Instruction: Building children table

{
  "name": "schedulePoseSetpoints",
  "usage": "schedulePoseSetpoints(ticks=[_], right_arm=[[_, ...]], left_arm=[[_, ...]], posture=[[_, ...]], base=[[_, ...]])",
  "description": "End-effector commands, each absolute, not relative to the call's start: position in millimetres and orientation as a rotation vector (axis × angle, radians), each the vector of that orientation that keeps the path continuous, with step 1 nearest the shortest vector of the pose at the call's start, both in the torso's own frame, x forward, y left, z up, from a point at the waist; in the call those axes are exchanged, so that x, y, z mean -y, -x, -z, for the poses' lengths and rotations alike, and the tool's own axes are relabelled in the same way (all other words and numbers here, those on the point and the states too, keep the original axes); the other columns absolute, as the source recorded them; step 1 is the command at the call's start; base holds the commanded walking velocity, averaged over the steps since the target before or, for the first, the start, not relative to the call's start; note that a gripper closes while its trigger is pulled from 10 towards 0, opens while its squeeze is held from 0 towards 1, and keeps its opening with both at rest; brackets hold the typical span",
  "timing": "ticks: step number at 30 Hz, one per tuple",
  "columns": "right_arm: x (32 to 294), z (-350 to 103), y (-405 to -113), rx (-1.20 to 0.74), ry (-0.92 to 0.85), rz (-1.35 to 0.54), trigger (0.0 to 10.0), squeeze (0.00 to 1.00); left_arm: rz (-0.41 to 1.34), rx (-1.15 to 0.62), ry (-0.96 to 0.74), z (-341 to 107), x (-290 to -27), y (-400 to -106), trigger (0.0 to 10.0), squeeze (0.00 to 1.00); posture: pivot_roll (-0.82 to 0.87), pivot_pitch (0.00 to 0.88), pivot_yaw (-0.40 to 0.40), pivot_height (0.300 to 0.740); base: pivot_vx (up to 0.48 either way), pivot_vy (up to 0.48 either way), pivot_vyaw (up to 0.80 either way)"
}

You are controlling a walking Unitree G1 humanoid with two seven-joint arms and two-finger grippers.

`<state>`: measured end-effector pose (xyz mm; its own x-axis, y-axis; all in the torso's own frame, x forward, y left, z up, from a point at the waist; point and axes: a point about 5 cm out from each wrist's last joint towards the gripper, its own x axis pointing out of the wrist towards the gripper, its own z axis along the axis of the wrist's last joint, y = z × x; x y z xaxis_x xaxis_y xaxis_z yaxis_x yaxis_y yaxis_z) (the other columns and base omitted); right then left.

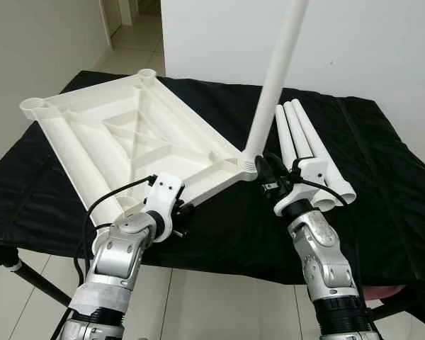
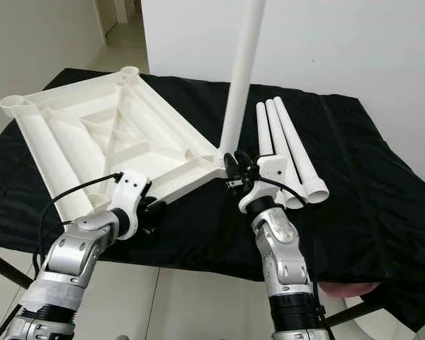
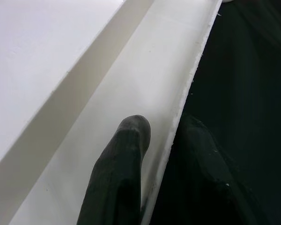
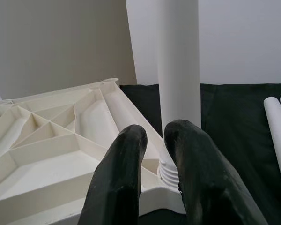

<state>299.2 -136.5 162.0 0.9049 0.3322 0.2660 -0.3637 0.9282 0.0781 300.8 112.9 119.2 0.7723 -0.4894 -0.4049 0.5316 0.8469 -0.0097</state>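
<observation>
The white table top (image 1: 127, 134) lies upside down on the black-covered table, ribs facing up. One white leg (image 1: 273, 78) stands tilted in the socket at its near right corner (image 4: 171, 173). My left gripper (image 3: 166, 131) is shut on the table top's near edge, with one finger (image 3: 126, 154) inside the rim and the other outside it. My right gripper (image 4: 157, 133) sits just in front of the leg's threaded base, its fingers close together with nothing between them. Three loose legs (image 1: 304, 142) lie side by side to the right.
The black cloth (image 1: 382, 184) covers the whole work table, with bare room at the far right. A white wall (image 1: 368, 42) stands behind it. Tiled floor (image 1: 198, 297) shows below the near edge, and a corridor (image 1: 127, 35) opens at the back left.
</observation>
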Motion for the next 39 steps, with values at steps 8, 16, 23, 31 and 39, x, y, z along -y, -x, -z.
schedulePoseSetpoints(ticks=[8,16,23,31,39], right_arm=[[137,-164,-302,0.269,-0.126,-0.343,10.0,0.0],[139,-164,-299,0.279,-0.129,-0.315,10.0,0.0],[140,-162,-297,0.284,-0.134,-0.294,10.0,0.0],[134,-159,-297,0.278,-0.148,-0.296,10.0,0.0],[129,-159,-300,0.27,-0.148,-0.319,10.0,0.0]], left_arm=[[0.336,-0.362,-0.167,-124,-90,-333,0.0,0.0],[0.521,-0.304,-0.162,-135,-46,-336,0.0,0.0],[0.668,-0.219,-0.179,-147,-25,-330,10.0,0.0],[0.824,-0.087,-0.074,-164,-25,-318,10.0,1.0],[0.822,0.09,-0.081,-185,-35,-309,10.0,0.0]], posture=[[-0.04,0.0,-0.009,0.74],[-0.07,0.0,0.024,0.74],[-0.07,0.0,0.042,0.74],[-0.04,0.0,0.034,0.74],[-0.01,0.0,0.005,0.74]], base=[[0.0,0.0,0.0],[0.0,0.0,0.0],[0.0,0.0,0.0],[0.0,0.0,0.0],[0.0,0.0,0.0]])
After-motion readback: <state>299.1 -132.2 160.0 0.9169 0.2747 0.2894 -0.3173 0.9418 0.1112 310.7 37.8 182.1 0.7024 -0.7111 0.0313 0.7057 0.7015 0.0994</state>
